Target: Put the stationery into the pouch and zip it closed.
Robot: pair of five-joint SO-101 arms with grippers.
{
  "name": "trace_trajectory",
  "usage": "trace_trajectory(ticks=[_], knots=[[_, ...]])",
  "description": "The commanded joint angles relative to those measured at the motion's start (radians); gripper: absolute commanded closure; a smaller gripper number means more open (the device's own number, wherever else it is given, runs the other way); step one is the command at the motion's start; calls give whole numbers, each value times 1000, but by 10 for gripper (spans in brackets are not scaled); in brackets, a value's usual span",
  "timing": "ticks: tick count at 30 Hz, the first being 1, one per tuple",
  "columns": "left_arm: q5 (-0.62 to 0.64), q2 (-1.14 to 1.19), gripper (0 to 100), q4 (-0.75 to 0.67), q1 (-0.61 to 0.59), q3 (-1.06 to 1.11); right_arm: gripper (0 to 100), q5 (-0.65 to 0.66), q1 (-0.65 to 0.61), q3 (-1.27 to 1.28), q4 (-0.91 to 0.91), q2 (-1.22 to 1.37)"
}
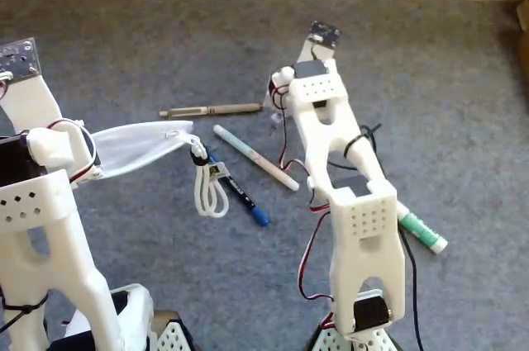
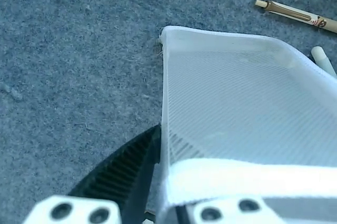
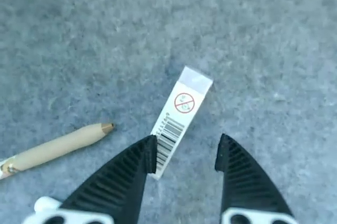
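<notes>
The pick-up step is judged in hand: with the pouch (image 2: 242,113) clamped in the left fingers (image 2: 126,166) at 9 o'clock on the counter (image 1: 124,54), the right fingers (image 3: 126,171) are spread open over the labelled packet (image 3: 181,116), which should next be straddled and pinched.

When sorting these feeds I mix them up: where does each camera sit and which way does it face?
High view: fixed above, looking down on the table; left arm and right arm show.
Left wrist view: on the left wrist, facing the pouch in the left gripper.
Right wrist view: on the right wrist, facing down past the open right gripper at a label.
Shared: the tan pen appears in all three.
</notes>
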Motion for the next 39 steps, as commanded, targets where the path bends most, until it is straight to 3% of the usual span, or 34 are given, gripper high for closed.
trace_trajectory(ticks=[1, 25, 29, 39], knots=[[3, -1, 992, -5, -13, 2, 831, -11, 31, -73, -1, 8], [3, -1, 992, -6, -13, 2, 832, -3, 87, -506, 545, 125], [5, -1, 992, -6, -13, 2, 830, -9, 84, -590, 553, 127], [3, -1, 992, -6, -13, 2, 829, -11, 64, -631, 363, 200]])
